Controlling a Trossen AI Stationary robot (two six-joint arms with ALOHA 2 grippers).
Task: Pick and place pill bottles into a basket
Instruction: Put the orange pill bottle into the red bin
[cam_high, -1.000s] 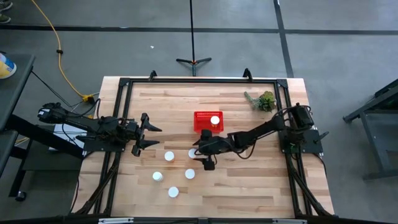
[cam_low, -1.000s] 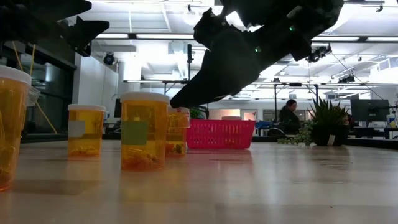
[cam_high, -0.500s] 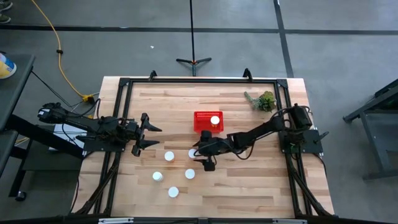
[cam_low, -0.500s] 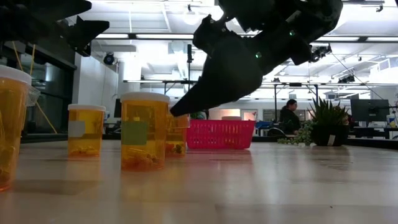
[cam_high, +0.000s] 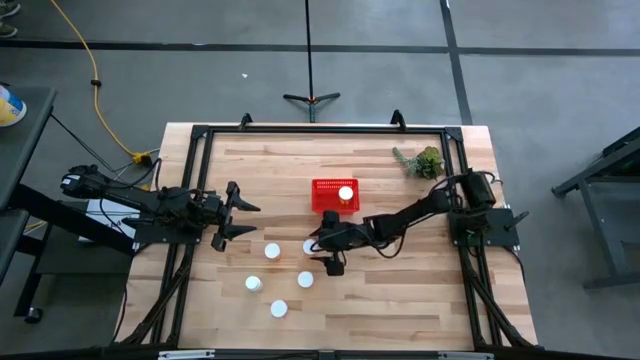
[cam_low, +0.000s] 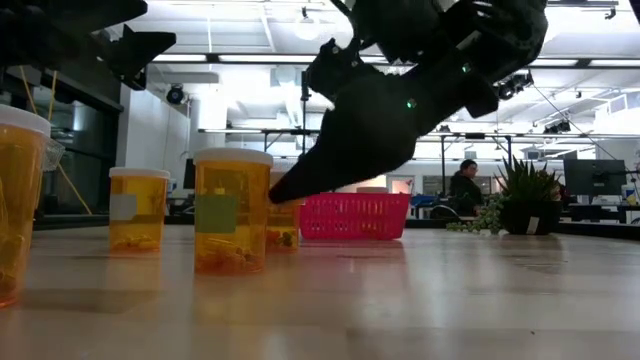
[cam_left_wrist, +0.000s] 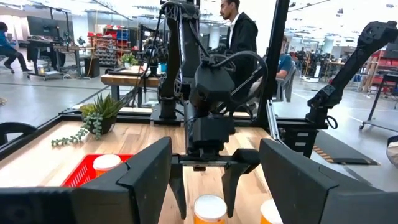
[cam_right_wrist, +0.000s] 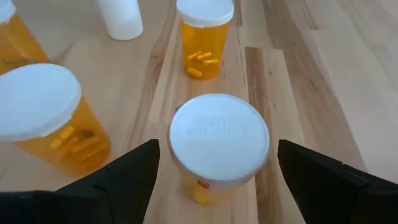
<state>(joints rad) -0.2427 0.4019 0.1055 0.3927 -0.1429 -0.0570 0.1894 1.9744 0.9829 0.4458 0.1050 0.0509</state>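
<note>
Several pill bottles, orange with white caps, stand upright on the wooden table near its middle. My right gripper (cam_high: 322, 250) is open and slants down over one bottle (cam_right_wrist: 219, 142), one finger on either side of its cap and neither touching it. Other bottles stand close by (cam_right_wrist: 38, 109) (cam_right_wrist: 204, 34) (cam_high: 271, 250) (cam_high: 305, 279). The red basket (cam_high: 326, 197) sits just beyond, with one bottle (cam_high: 346, 194) inside. My left gripper (cam_high: 238, 210) waits open and level above the table's left side.
A green plant sprig (cam_high: 424, 161) lies at the far right corner. Two more bottles (cam_high: 253, 283) (cam_high: 278, 309) stand toward the near edge. A black frame (cam_high: 320, 128) runs around the table. People are in the room beyond the table.
My right gripper has sunk a little toward the bottle between its fingers, staying open. The bottles and basket have not moved.
</note>
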